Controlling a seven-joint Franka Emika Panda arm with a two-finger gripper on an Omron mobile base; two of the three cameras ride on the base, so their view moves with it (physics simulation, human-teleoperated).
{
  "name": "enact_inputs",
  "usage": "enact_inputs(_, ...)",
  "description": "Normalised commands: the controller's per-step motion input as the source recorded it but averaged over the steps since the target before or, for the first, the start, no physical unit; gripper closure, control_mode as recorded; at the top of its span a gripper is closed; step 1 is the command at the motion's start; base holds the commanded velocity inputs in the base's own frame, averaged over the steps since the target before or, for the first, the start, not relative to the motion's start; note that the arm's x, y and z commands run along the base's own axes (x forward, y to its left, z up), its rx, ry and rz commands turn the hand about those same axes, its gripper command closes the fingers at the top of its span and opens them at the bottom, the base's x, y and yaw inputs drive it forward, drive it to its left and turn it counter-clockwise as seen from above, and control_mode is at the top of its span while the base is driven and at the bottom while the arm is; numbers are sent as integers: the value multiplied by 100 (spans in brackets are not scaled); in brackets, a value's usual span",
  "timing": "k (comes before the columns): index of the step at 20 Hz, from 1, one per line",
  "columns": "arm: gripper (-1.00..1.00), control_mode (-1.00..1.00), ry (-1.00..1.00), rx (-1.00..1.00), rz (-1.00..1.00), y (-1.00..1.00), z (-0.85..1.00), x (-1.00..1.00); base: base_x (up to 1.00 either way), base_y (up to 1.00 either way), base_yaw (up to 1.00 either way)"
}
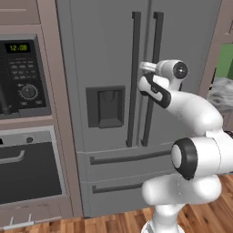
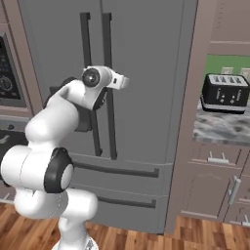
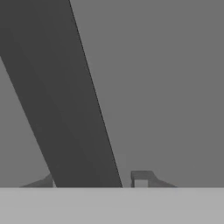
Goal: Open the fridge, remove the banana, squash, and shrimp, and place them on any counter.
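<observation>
The tall grey fridge (image 1: 104, 54) stands shut straight ahead, with two long dark vertical handles at its middle seam and a dark dispenser recess (image 1: 106, 107) in the left door. My gripper (image 3: 94, 179) reaches up to the handles at about chest height. In the hand view a dark handle (image 3: 65, 96) runs between my two fingertips (image 3: 142, 177), which stand close on either side of it. From the base views the hand (image 1: 152, 68) (image 2: 117, 80) rests against the handle pair. Banana, squash and shrimp are hidden behind the closed doors.
Two fridge drawers with horizontal bars (image 1: 129, 157) sit below the doors. A black microwave above a wall oven (image 1: 25, 77) fills the left cabinet. To the right, a marbled counter (image 2: 222, 128) carries a black toaster (image 2: 224, 92). Wood floor runs underneath.
</observation>
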Motion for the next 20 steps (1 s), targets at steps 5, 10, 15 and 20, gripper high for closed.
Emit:
enact_inputs(5,100,-100,1,0,0,-36,-14,-96,0,0,0)
enact_inputs(10,100,-100,5,0,0,-69,-13,-100,0,0,0)
enact_inputs(15,100,-100,5,0,0,-81,-20,-100,0,0,0)
enact_inputs(20,100,-100,6,1,0,-92,-23,-100,0,0,0)
